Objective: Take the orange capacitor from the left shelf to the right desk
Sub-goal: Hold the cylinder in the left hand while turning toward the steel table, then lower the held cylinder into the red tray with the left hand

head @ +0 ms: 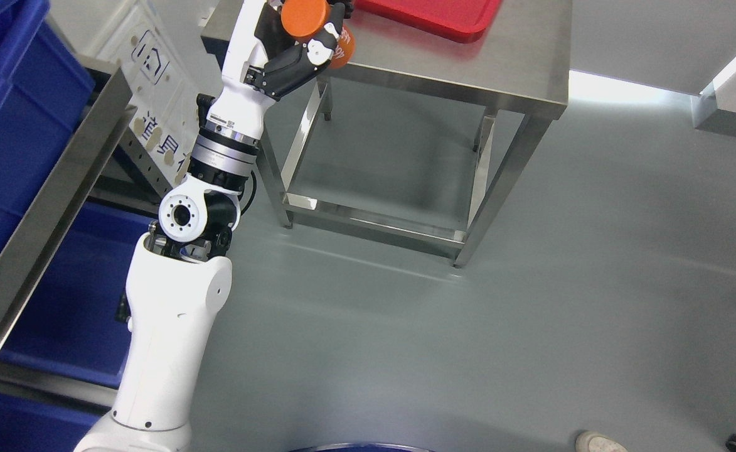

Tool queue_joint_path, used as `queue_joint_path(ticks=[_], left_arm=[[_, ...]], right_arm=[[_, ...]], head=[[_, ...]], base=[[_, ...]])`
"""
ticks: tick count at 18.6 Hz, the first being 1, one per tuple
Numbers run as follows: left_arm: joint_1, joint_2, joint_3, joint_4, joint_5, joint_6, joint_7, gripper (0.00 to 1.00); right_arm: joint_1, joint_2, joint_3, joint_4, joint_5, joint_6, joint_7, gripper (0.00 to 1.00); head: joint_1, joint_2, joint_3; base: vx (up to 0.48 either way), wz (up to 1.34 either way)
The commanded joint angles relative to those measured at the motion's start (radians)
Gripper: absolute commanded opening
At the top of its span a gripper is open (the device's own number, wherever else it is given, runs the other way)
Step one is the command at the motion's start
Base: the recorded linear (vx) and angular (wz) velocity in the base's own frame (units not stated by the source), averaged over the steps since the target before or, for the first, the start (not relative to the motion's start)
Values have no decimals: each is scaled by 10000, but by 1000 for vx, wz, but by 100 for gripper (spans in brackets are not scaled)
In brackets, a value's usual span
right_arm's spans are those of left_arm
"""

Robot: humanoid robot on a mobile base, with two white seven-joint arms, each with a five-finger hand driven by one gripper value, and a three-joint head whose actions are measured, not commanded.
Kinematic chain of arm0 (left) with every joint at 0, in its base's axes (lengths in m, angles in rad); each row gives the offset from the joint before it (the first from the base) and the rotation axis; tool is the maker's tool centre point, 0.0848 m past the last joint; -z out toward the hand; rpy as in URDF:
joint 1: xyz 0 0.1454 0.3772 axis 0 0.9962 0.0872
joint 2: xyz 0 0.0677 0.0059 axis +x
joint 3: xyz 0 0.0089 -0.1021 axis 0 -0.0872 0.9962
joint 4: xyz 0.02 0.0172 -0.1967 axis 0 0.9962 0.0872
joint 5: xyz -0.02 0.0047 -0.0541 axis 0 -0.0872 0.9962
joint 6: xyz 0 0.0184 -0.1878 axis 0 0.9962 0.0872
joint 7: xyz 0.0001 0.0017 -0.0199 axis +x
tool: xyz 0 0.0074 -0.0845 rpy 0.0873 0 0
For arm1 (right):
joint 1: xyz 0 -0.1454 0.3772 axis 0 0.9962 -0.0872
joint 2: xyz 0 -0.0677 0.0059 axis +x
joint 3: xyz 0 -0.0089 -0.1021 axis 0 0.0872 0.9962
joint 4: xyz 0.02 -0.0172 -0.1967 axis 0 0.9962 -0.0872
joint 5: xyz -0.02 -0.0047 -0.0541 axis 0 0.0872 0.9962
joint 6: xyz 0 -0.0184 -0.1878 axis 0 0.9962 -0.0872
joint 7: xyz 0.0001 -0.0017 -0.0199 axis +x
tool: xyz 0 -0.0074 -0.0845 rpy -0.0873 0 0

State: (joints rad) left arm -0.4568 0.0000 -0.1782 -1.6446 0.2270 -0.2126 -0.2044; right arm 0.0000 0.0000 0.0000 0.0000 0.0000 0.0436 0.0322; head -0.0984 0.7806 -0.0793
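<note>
Left arm: rises from the lower left of the head view, white and jointed, reaching up toward the top of the picture.
Left hand (292,53): at the near left corner of the table, its dark fingers (289,66) curled around the orange capacitor.
Orange capacitor (308,19): held in the left hand at the top edge of the view, its round orange end facing the camera; its orange body with white print shows just beside the fingers at the table's edge. Whether it touches the table top cannot be told.
Table (468,63): bare steel, on four legs with a lower frame, standing on the grey floor (468,326) in the upper middle.
Red tray (443,16): lies on the table top, right of the hand and apart from it, cut off by the top edge.
Shelf (35,220): steel rail running diagonally along the left side, with blue bins (10,113) above and below it.
Shoe (600,442): a person's light shoe tip at the bottom right edge.
Right arm: not seen.
</note>
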Motion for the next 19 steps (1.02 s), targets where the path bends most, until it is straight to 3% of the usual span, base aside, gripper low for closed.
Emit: queue_joint_path(ticks=[1,14,17,19], left_arm=[[196,175,-550,2,0,-298,-11,2],[243,175,-641,33,16,-436,4,2],[243,175,-1008,48,0,-100,157,2],[243,175,-1376,170,-15,771,157,2]], right_arm=[[16,-175,-107,-337,0,-6,0,100],[16,-175,-107,-337,0,9,0,100],[16,-175,-107,-337,0,9,0,100],[16,-175,-107,-337,0,9,0,100]], head=[[0,0,0],[0,0,0],[0,0,0],[0,0,0]], base=[[323,-174],[347,-137],[294,-6],[284,3]])
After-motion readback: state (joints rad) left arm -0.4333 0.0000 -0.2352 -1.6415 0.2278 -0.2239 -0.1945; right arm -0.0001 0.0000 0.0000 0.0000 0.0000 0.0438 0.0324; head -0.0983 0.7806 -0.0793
